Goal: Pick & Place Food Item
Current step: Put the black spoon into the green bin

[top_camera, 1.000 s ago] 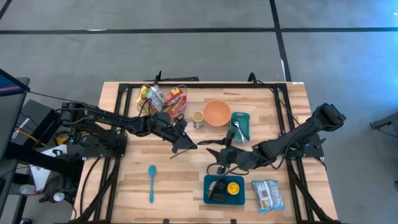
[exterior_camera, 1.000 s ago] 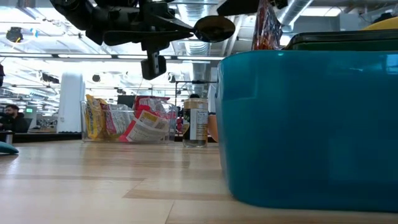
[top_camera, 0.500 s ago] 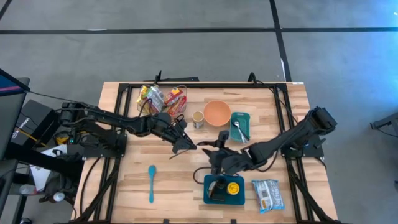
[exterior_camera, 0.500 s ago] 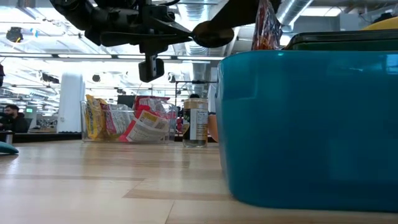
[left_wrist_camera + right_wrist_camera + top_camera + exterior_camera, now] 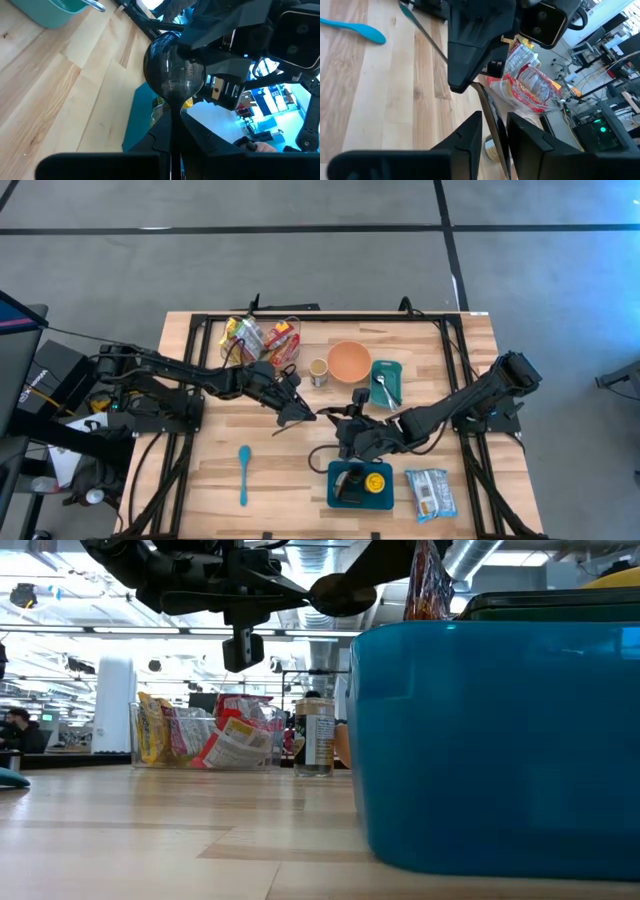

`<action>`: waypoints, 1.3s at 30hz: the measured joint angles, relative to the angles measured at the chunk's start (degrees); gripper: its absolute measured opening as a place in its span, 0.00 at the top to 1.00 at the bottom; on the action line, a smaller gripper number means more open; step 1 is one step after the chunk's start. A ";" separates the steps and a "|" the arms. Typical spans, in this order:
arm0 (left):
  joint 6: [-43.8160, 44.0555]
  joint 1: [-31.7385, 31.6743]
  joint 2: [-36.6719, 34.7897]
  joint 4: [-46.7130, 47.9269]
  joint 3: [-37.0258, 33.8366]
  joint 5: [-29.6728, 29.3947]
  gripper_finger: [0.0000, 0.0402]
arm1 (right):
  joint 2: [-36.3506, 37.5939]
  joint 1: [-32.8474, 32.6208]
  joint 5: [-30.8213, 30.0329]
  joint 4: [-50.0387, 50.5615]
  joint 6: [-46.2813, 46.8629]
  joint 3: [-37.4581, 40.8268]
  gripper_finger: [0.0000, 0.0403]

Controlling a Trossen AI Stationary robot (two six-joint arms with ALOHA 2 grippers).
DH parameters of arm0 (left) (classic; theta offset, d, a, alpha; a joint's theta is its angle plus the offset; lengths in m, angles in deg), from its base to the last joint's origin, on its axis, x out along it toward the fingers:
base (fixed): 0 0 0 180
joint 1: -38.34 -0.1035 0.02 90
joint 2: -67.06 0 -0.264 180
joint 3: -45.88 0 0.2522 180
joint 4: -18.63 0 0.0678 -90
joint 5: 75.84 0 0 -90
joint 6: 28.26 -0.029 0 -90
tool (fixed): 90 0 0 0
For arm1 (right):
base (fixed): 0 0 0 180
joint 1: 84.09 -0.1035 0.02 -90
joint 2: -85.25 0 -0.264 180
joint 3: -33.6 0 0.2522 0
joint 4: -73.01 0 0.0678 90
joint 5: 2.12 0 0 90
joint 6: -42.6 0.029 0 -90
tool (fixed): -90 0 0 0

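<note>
My left gripper (image 5: 300,413) is pinched tight on a black spoon (image 5: 173,75) by its handle, bowel end out over mid-table toward the right gripper (image 5: 345,430) — that one's fingers straddle the spoon's bowl, narrow gap, can't tell if they touch. Teal container (image 5: 359,484) sits just beside it at the front edge w/ a yellow item (image 5: 376,482) inside. Snack packets (image 5: 262,339) at the back, blue spoon (image 5: 243,472) front-left.

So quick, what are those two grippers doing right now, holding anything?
Left gripper: closed on the handle of a dark spoon.
Right gripper: fingers on either side of the same spoon's bowl; whether it grips yet cannot be told.
</note>
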 joint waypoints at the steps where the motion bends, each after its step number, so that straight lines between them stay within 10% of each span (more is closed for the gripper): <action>1: 0.00 -0.01 0.02 0.05 0.00 0.00 0.97 | 0.00 0.00 -0.02 0.04 0.38 -0.01 0.80; 22: -0.12 0.00 0.00 -0.14 0.00 -0.03 0.93 | 0.00 0.00 -1.08 0.94 0.96 0.04 0.99; 39: -0.57 -0.02 -0.04 1.52 0.00 0.01 0.62 | -0.04 -1.75 -4.20 9.56 8.66 0.09 1.00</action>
